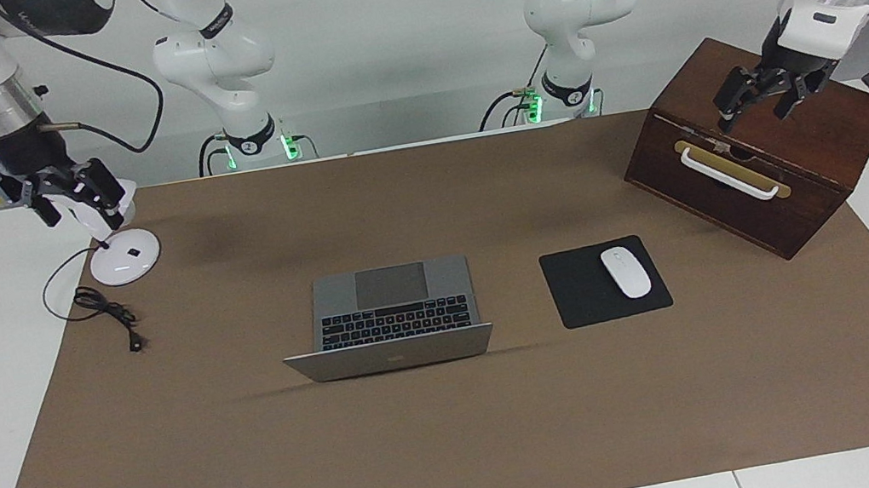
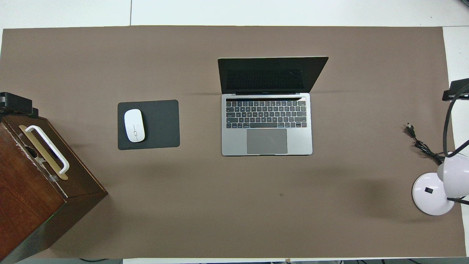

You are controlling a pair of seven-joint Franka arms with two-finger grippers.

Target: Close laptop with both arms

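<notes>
The laptop lies open in the middle of the brown mat, lid upright, with the black keys and grey trackpad showing. Neither gripper is at it. My left gripper hangs over the top of the wooden box at the left arm's end of the table, fingers apart and holding nothing. Only its black edge shows in the overhead view. My right gripper hovers open over the white desk lamp at the right arm's end, and only its black edge shows from above.
A wooden box with a white handle stands at the left arm's end. A black mouse pad with a white mouse lies beside the laptop. The white lamp base and its black cable are at the right arm's end.
</notes>
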